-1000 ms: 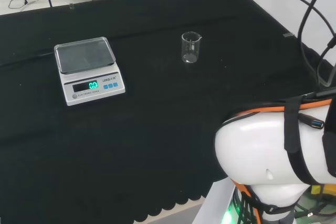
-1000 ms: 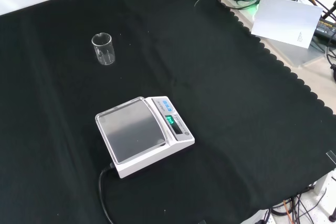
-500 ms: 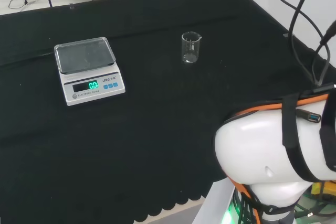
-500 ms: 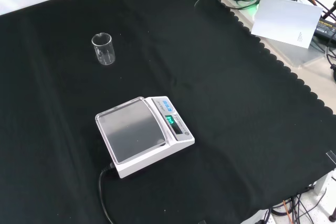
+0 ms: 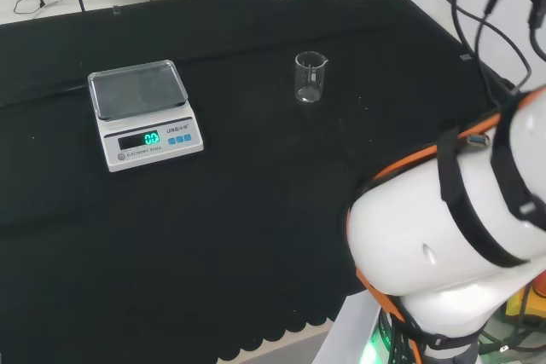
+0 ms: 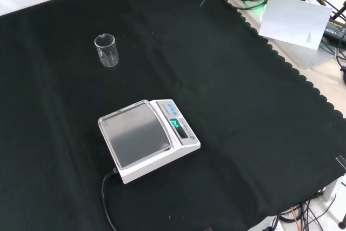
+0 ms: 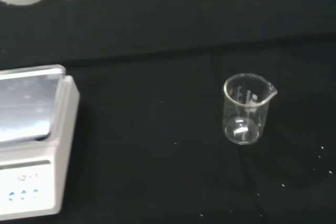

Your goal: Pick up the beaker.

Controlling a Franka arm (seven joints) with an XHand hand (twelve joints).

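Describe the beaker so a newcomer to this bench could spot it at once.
Start at the white scale with the lit green display on the black cloth. In the front view, look up and left of it to the beaker, standing upright and alone. It is small, clear, apparently empty glass with a pouring lip, touching nothing.

A black cloth (image 6: 243, 106) with a scalloped edge covers the bench. Two things stand directly on it, well apart. In the front view's upper left an upright clear glass beaker (image 6: 106, 50) (image 5: 310, 77) (image 7: 245, 109) looks empty. Near the middle sits a white scale (image 6: 147, 138) (image 5: 145, 113) (image 7: 31, 140) with a grey weighing pan, its black cord (image 6: 106, 201) trailing to the lower edge.
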